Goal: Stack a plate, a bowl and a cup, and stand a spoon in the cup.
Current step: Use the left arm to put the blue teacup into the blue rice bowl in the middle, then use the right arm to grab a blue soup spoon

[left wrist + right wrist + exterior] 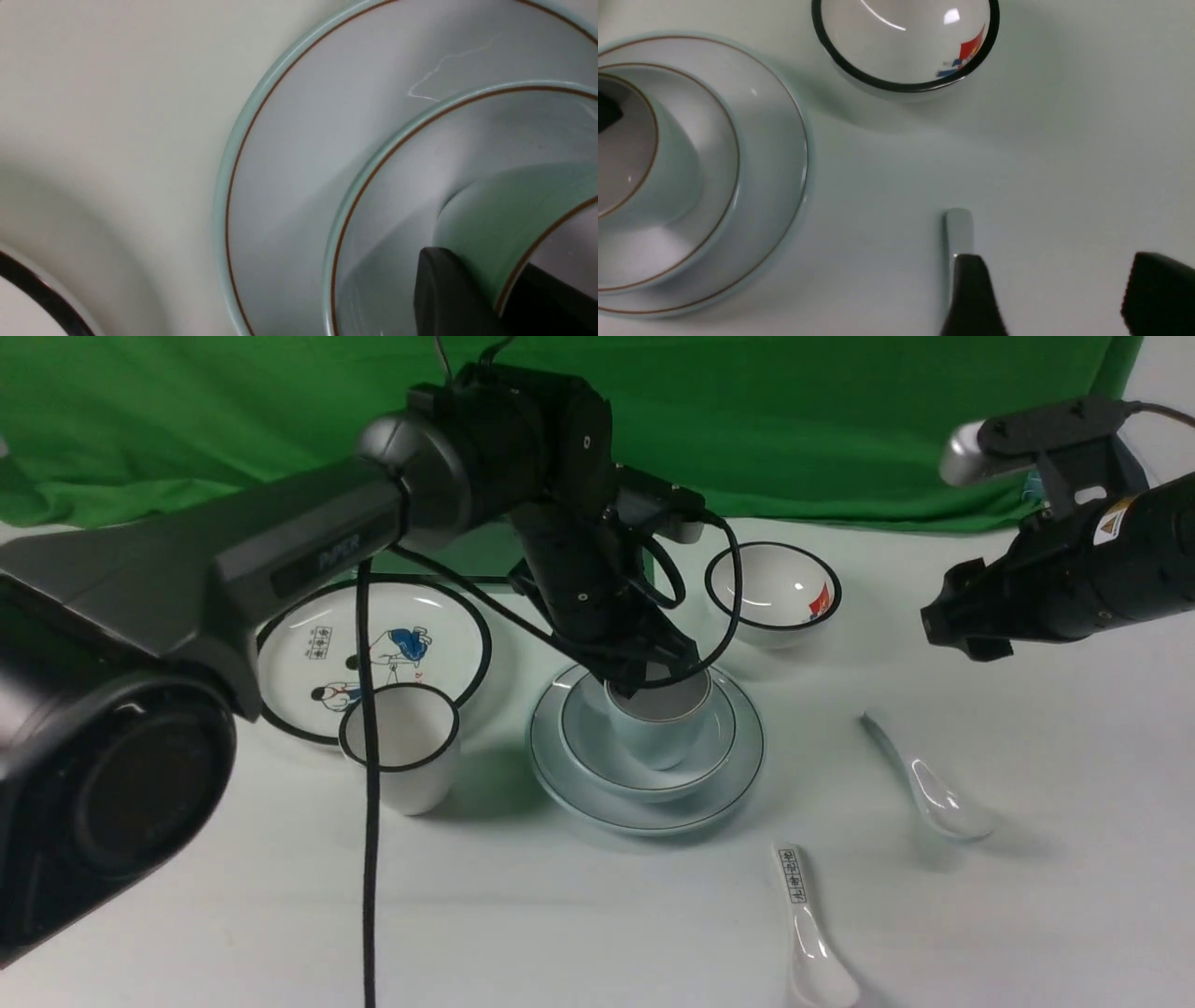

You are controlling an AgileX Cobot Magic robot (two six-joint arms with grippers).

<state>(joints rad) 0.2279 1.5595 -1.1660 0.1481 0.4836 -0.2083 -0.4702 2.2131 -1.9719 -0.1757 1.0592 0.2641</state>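
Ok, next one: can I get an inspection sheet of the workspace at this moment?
Surface: white table, no spills seen.
Job's things: cup upright in bowl, bowl on plate; plain spoon lies on the table, apart from them, to the right.
Clutter: cartoon plate, black-rimmed cup, black-rimmed bowl, lettered spoon, all apart from the stack.
Grippers: left gripper astride the cup's wall, grip cannot be told; right gripper open, empty, in the air near the plain spoon.
Cables: black cable hangs from the left arm in front of the black-rimmed cup; more loops at its wrist.
Surroundings: green backdrop behind the table.
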